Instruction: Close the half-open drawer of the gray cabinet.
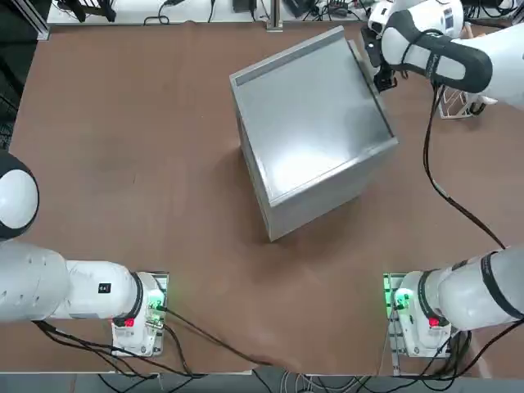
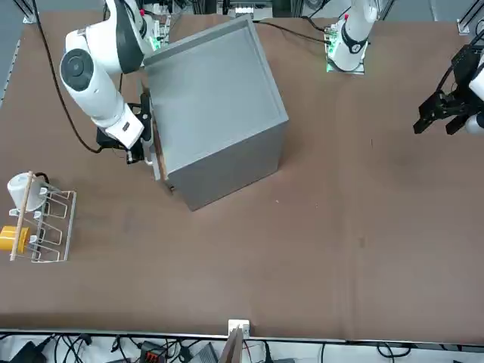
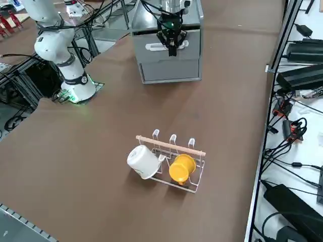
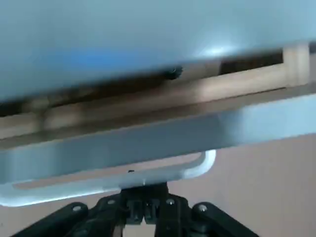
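Note:
The gray cabinet [image 1: 311,123] stands turned at an angle near the middle of the table, also seen as a cabinet [image 2: 215,91] in the front view. Its drawer [image 4: 148,143] sticks out a short way, with a strip of tan wooden side [image 4: 148,101] showing behind the gray front panel. A pale handle [image 4: 98,180] runs across that panel. My right gripper [image 4: 144,210] is shut, its fingertips against the drawer front at the handle. The same gripper [image 3: 171,44] sits on the drawer [image 3: 169,43] in the right side view.
A small wire rack [image 3: 171,151] holds a white cup [image 3: 143,161] and a yellow cup [image 3: 181,169] on the table a little way in front of the drawer. The rack [image 2: 45,227] lies close to my right arm's side. Cables and equipment line the table's edge.

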